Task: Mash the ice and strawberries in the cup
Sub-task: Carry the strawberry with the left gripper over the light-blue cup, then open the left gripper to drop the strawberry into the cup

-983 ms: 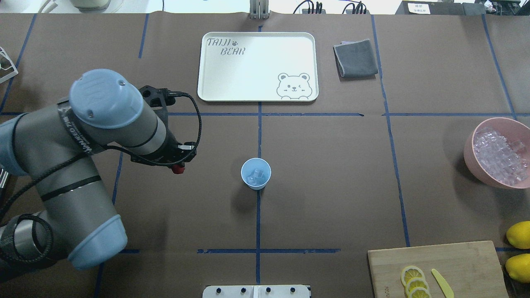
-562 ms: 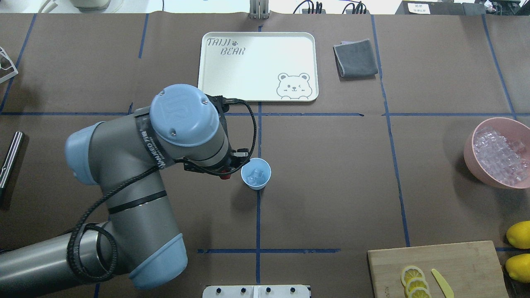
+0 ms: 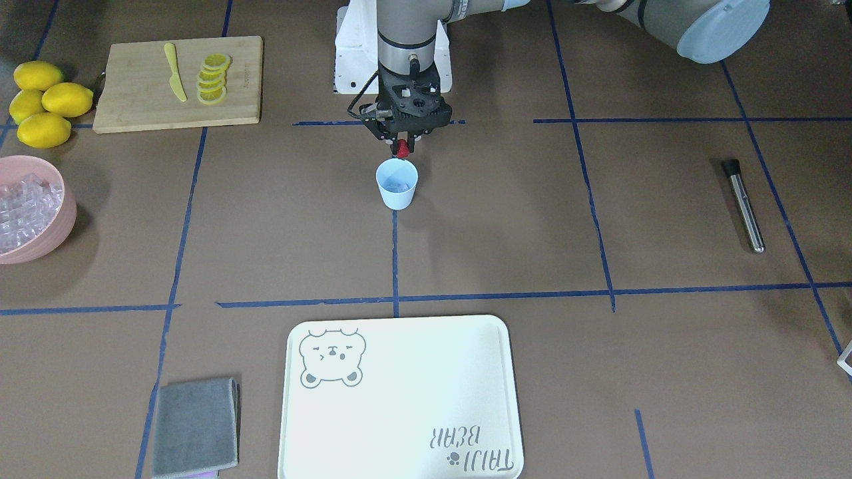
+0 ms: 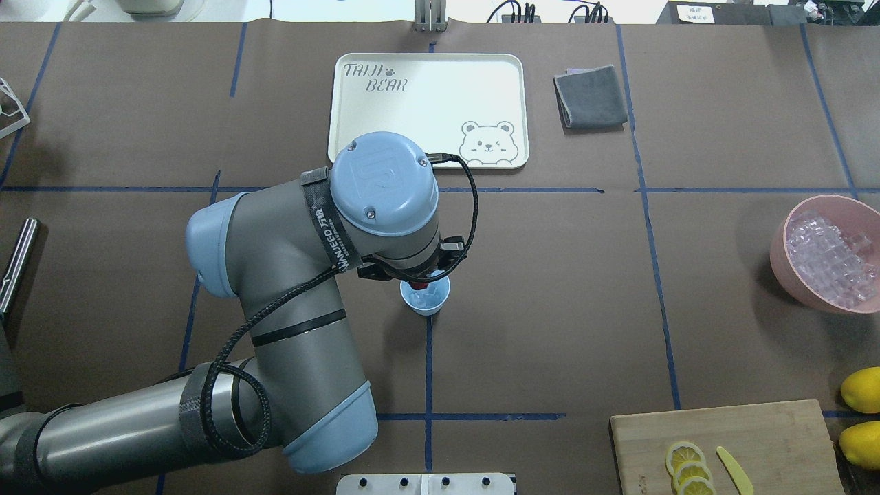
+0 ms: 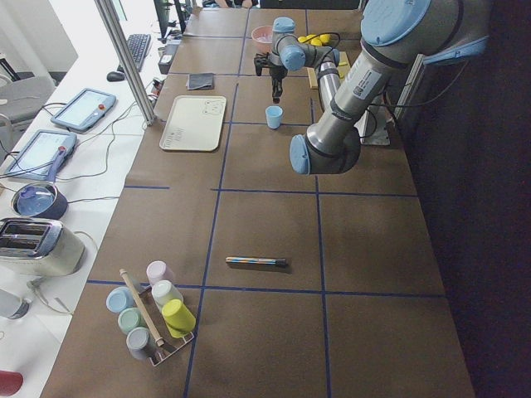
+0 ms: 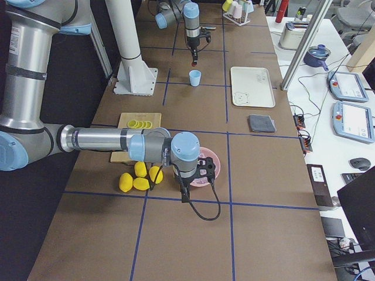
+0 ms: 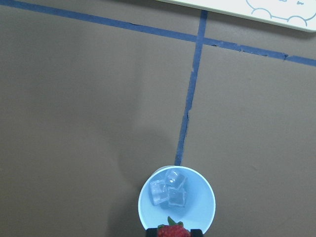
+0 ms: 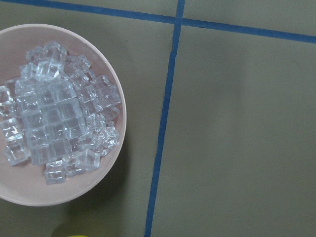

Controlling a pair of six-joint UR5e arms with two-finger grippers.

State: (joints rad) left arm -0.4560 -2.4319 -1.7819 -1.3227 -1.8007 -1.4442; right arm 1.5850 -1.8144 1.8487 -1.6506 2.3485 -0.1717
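The drop-in step is in hand. A tiny bright red strawberry (image 3: 403, 151) is pinched between the fingers of the left gripper (image 3: 402, 146). It is held just above the small light blue plastic cup (image 3: 397, 183), which stands upright on a blue tape line near the table's middle. Three clear ice cubes (image 7: 168, 192) are seen on the cup's floor, so the ice is in and the mashing is judged not yet begun.

In the wrist view the berry is placed over the rim's edge, not over the middle of the mouth. A small nudge toward the centre is called for, and then the jaws are to be parted. Released here, the berry could be clipped by the rim and bounced out.

Bare brown table is left all round the cup, and the cream bear-printed tray (image 3: 399, 399) lies well apart. The long steel muddler (image 3: 743, 205) lies well off on the left arm's side, to be fetched afterwards. The right gripper (image 6: 198, 173) is hung beside the pink bowl (image 3: 56, 236) of ice. Whether it is spread or closed cannot be told.
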